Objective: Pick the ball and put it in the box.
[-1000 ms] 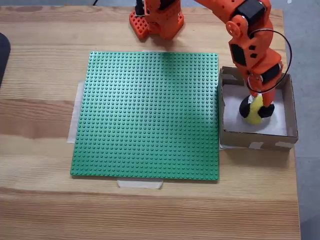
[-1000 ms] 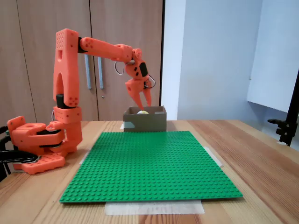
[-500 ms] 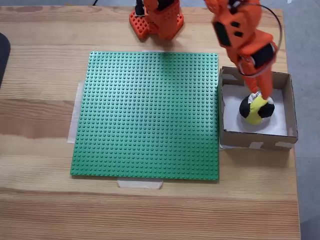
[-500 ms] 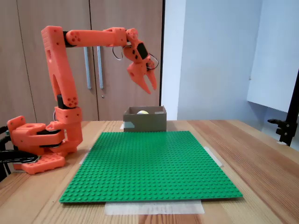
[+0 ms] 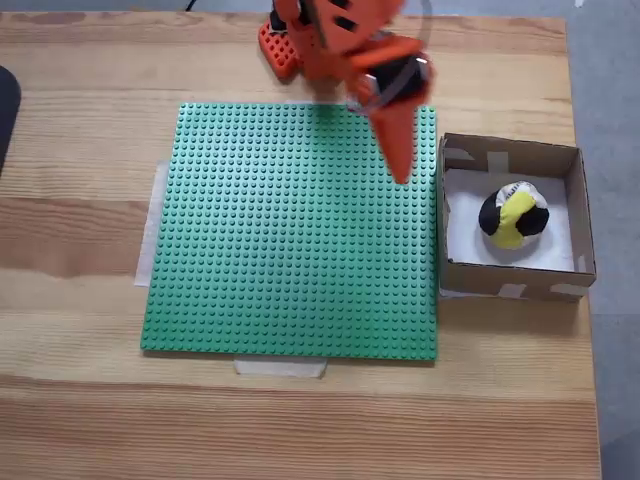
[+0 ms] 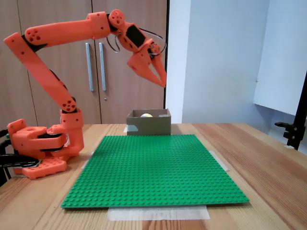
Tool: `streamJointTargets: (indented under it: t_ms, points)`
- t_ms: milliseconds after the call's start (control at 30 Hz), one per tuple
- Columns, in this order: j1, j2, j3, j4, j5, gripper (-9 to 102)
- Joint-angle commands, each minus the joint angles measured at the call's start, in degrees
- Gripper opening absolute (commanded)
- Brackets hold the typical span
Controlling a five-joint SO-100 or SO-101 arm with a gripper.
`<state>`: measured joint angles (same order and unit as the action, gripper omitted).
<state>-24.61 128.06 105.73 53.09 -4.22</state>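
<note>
The ball (image 5: pixel 513 216), patched yellow, black and white, lies on the white bottom inside the box (image 5: pixel 510 282), near its middle and clear of the walls. In the fixed view from the front, only the ball's (image 6: pixel 146 115) top shows above the rim of the box (image 6: pixel 149 125). The box stands on the wooden surface (image 5: pixel 80 230), just beside the right edge of the green studded baseplate (image 5: pixel 290 230) in the fixed view from above.

The pincer (image 6: pixel 159 79) is raised well above the box, apart from it, pointing downward at a slant. Its jaws are shut and hold nothing. From above, the pincer (image 5: pixel 398 160) appears over the baseplate's upper right corner, left of the box.

The orange arm's base (image 6: pixel 36 148) sits on the surface at the baseplate's far left in the front view. Tape strips (image 5: pixel 280 368) fix the baseplate's edges.
</note>
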Motion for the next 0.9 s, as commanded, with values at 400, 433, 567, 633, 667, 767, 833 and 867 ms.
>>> streamJointTargets:
  t_ms: [400,433,567,633,667,767,833,867]
  points:
    - [14.68,35.77,36.12,-9.93,2.29,-1]
    - [15.21,37.44,37.79,-10.02,2.55,-1]
    - [17.4,43.15,43.51,-9.32,2.64,-1]
    - [18.28,45.97,46.32,-9.23,1.93,-1]
    - [18.81,47.37,47.81,-9.14,1.76,-1]
    - [20.3,50.89,51.77,-8.88,1.41,-1]
    - [20.74,52.47,54.14,-8.09,1.58,-1]
    - [20.83,53.26,55.55,-7.82,1.49,-1]
